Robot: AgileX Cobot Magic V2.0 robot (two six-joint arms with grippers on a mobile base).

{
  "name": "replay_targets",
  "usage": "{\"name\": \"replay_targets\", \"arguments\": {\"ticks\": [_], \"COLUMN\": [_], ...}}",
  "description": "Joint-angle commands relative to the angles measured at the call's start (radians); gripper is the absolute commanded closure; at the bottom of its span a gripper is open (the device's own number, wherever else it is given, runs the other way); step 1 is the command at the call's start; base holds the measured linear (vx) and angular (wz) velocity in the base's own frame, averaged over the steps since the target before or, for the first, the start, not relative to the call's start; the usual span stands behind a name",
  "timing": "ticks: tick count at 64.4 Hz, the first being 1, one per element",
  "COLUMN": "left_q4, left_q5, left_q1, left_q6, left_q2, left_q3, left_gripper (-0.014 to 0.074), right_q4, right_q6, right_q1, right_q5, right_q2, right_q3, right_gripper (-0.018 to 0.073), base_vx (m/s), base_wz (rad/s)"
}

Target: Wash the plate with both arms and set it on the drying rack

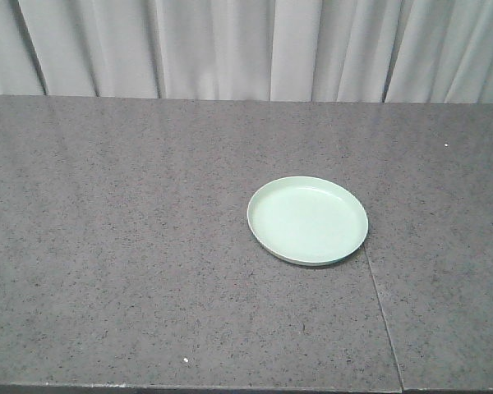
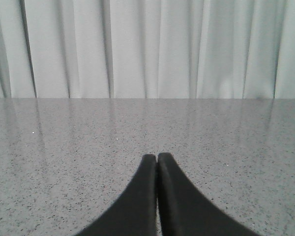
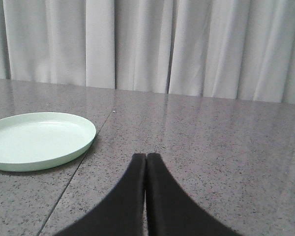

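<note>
Plate [image 1: 307, 220]: pale mint-green, round, face up on grey speckled desk [image 1: 107, 246], right of centre, its edge by a seam [image 1: 384, 320] in the stone. My left arm [image 2: 157, 157]: jaws clenched, empty, low over desk. My right arm [image 3: 146, 156]: jaws clenched, empty; plate lies ahead to its left, apart. White curtain [image 1: 230, 49] behind

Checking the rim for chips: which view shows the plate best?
The exterior front-facing view: the plate lies whole, seen from above. The right wrist view crops its left edge at a low angle; the left wrist view misses it.
</note>
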Motion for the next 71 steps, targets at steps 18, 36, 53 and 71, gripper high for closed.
{"name": "replay_targets", "arguments": {"ticks": [18,36,53,71], "left_q4": [-0.009,-0.009,-0.009,-0.009], "left_q5": [-0.075,-0.075,-0.075,-0.075], "left_q1": [-0.002,-0.002,-0.002,-0.002], "left_q6": [-0.004,-0.004,-0.004,-0.004], "left_q2": [-0.014,-0.014,-0.014,-0.014], "left_q3": [-0.032,-0.032,-0.032,-0.032], "left_gripper": [0.0603,0.0603,0.0603,0.0603], "right_q4": [-0.008,-0.007,-0.007,-0.007], "right_q6": [0.000,0.000,0.000,0.000], "right_q1": [-0.004,-0.004,-0.004,-0.004], "right_q5": [-0.081,-0.086,0.073,0.339], "right_q2": [-0.004,-0.004,0.074,0.316], "right_q3": [0.001,-0.006,-0.211,-0.528], "right_gripper": [0.0568,0.0568,0.0564,0.0564], "base_vx": [0.00,0.00,0.00,0.00], "base_wz": [0.00,0.00,0.00,0.00]}}
